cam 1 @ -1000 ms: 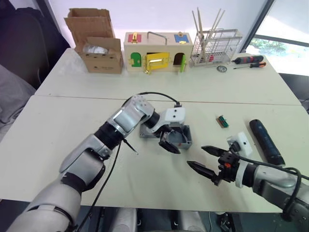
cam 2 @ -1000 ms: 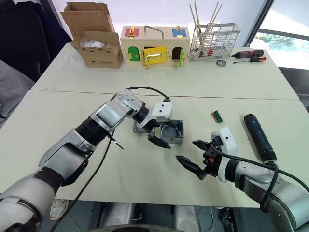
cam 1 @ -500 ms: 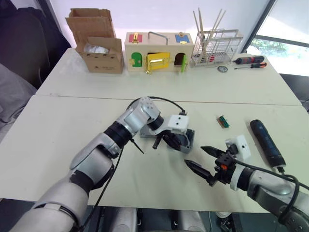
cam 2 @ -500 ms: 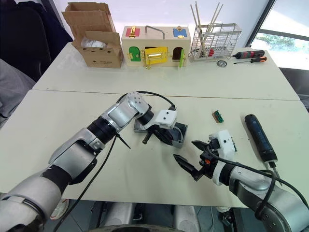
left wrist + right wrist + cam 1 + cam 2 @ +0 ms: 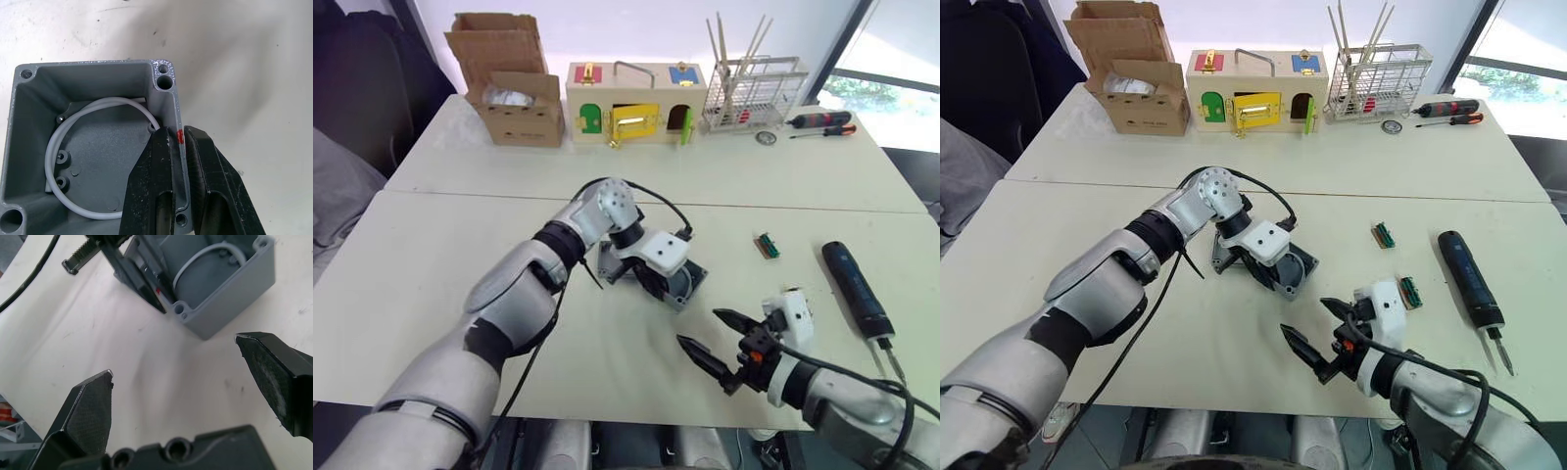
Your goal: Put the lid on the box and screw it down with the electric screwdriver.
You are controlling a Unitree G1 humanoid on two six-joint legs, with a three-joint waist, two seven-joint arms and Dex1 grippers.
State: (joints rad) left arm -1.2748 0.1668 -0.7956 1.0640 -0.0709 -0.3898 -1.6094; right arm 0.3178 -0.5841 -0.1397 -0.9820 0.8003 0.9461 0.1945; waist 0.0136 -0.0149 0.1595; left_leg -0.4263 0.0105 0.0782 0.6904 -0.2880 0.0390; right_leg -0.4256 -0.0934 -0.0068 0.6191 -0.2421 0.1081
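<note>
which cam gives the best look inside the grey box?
Left wrist view: it looks straight into the open box, showing the white wire loop and the left pincer shut on one wall. Right wrist view shows the box tilted, interior partly seen. In the eye views the pincer mostly hides it.

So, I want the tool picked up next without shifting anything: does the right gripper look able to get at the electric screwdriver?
Probably yes. The right gripper is open, and the electric screwdriver lies on bare table on that arm's side. Only two small green parts lie between them, and they look low enough to pass over.
</note>
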